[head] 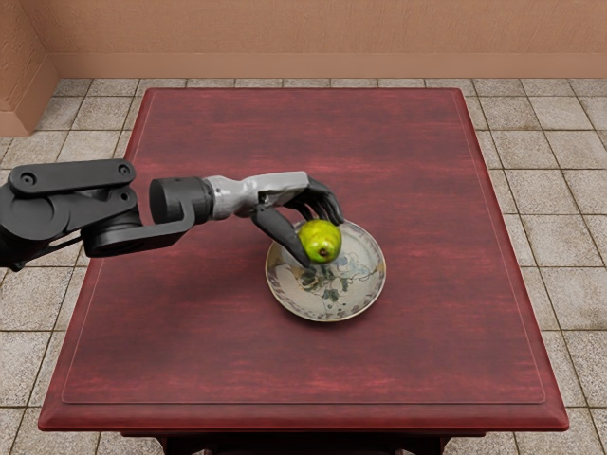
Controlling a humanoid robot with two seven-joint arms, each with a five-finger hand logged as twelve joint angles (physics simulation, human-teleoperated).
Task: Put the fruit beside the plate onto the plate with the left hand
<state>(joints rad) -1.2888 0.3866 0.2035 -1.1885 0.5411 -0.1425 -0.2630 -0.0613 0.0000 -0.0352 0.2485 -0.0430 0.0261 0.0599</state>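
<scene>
I see the green fruit (322, 241) above the upper left part of the plate (365, 284); I cannot tell whether it touches the dish. My left hand (296, 210) grips it, the fingers (327, 202) curled over its top and far side and the thumb down its left flank. The plate sits mid tabletop (190, 332).

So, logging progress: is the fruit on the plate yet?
The fruit is over the plate, gripped by the left hand; whether it touches the plate, cannot tell.
</scene>
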